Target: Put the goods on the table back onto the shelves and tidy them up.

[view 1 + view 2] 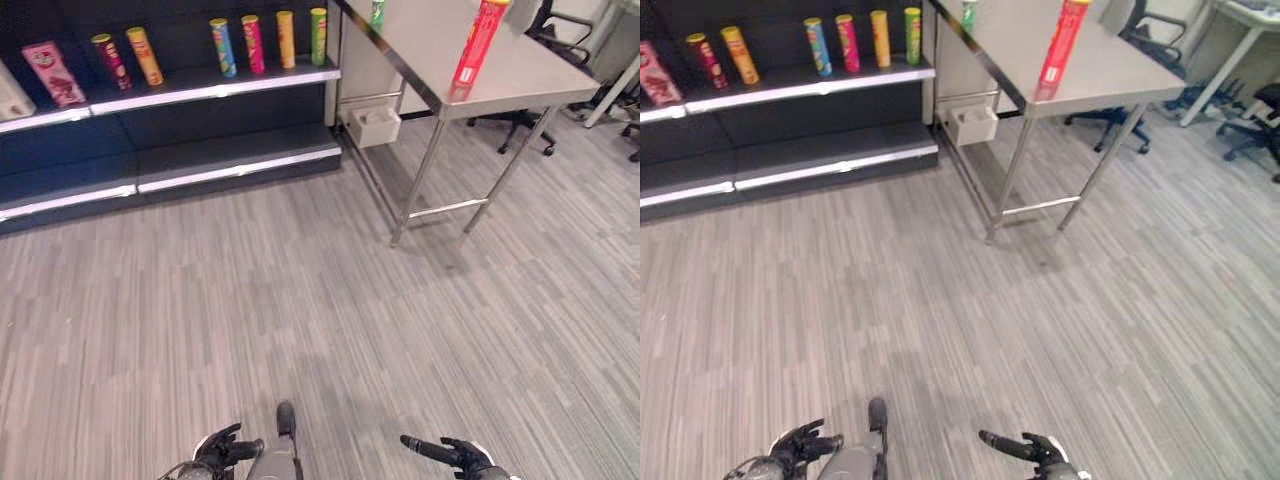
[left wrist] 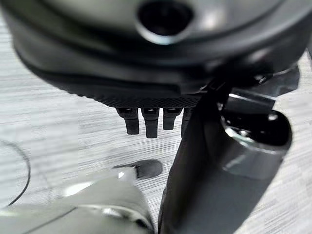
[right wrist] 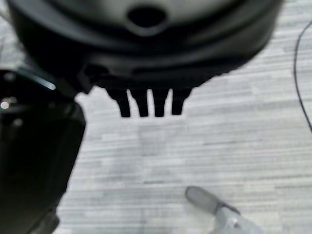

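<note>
Well short of the bench [image 1: 520,75], the left robot hand [image 1: 225,447] and right robot hand [image 1: 450,455] hung low with relaxed fingers, holding nothing. A red can [image 1: 478,42] stood on the bench (near its front edge) — fetching had not begun; approach first.

Steel table [image 1: 520,75] – red can [image 1: 478,42] upright; shelf [image 1: 200,92] – cans [image 1: 265,42]

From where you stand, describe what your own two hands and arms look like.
Both hands are dark, almost black. The left hand and the right hand each end a silver-grey arm with a rounded wrist. In the wrist views each hand is a broad, glossy dark housing with a round recess, and a row of short, blocky black fingers beneath it. The thumb is a thick dark bulk beside them.
</note>
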